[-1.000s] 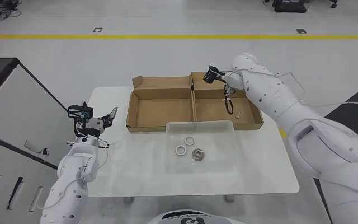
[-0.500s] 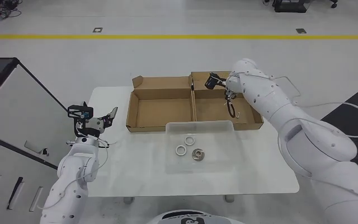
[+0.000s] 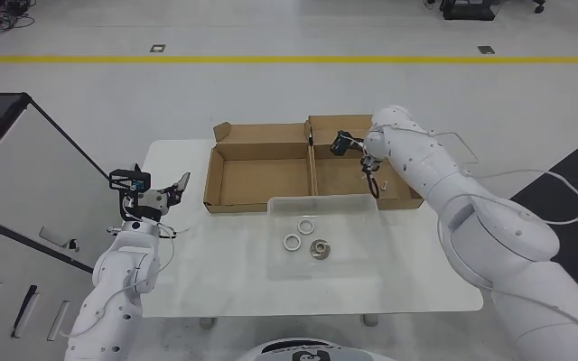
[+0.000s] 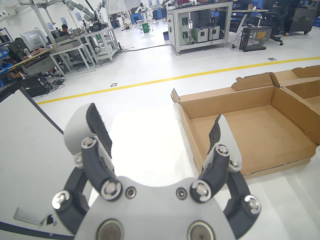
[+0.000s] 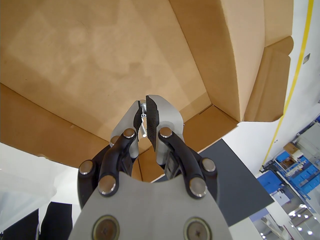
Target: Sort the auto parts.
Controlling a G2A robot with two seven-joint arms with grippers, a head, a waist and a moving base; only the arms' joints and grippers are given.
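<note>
Change over the last second: right gripper (image 5: 144, 102) lower and closer to the front wall of the right box (image 3: 343, 176), down from above the middle of its floor. Left gripper (image 4: 156, 116) unmoved.

Current state:
- Right jaws closed on a silver bolt (image 5: 143, 129). Head end pinched between the pads, threaded shank pointing back toward the wrist. Bolt inside the outline of the right box, above the floor near the front wall.
- Left jaws wide open with nothing between them, over the left edge of the tabletop (image 3: 208, 262), apart from the left box (image 3: 257, 176).
- In the clear tray (image 3: 352, 244): two white rings (image 3: 307, 226) (image 3: 293, 242) and one metal flanged part (image 3: 319, 248), close together.

Meaning for the task: reads as a placing move, with the bolt brought into its box but not yet released. Expect opening of the right jaws as the next step. Confirm a low height first, to limit bounce or roll. Treat the three tray parts as unsorted.

Hidden or unclear:
- Small pale item (image 3: 384, 187) on the right box floor, just beside the right jaws in the top view. Possibly another fastener, but too small to identify.
- Gap between bolt and box floor not readable from either view.
- Front wall of the right box partly covered by the rim of the clear tray.
- Far side of the right box cut off in the left wrist view.
</note>
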